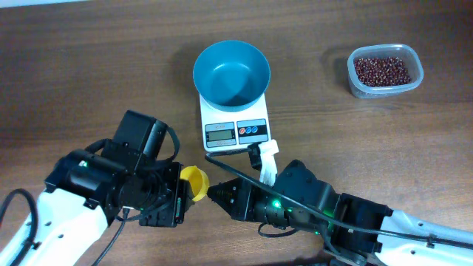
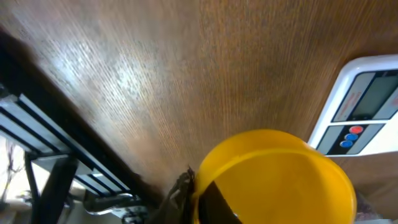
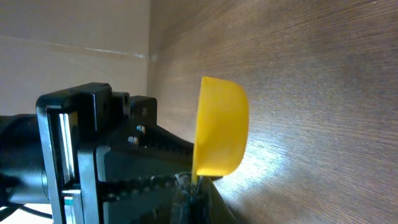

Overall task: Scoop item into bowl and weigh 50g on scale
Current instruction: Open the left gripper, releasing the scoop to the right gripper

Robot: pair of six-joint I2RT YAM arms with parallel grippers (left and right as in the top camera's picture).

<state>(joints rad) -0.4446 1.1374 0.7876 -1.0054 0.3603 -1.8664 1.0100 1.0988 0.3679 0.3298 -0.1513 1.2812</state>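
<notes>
The empty teal bowl (image 1: 231,72) stands on the white scale (image 1: 235,133), whose display and blue buttons also show in the left wrist view (image 2: 364,106). The reddish-brown beans (image 1: 380,70) lie in a clear tub at the far right. An empty yellow scoop (image 1: 194,182) hangs just in front of the scale, between my two grippers. My left gripper (image 1: 182,193) is shut on the scoop (image 2: 273,174) from the left. My right gripper (image 1: 211,193) meets it from the right, its fingers (image 3: 196,186) closed on the thin edge of the scoop (image 3: 221,134).
The clear tub (image 1: 352,74) sits at the back right, well away from both arms. A white cable connector (image 1: 267,159) lies by the scale's front right corner, on my right arm. Bare wooden table (image 1: 89,66) lies to the left of the scale.
</notes>
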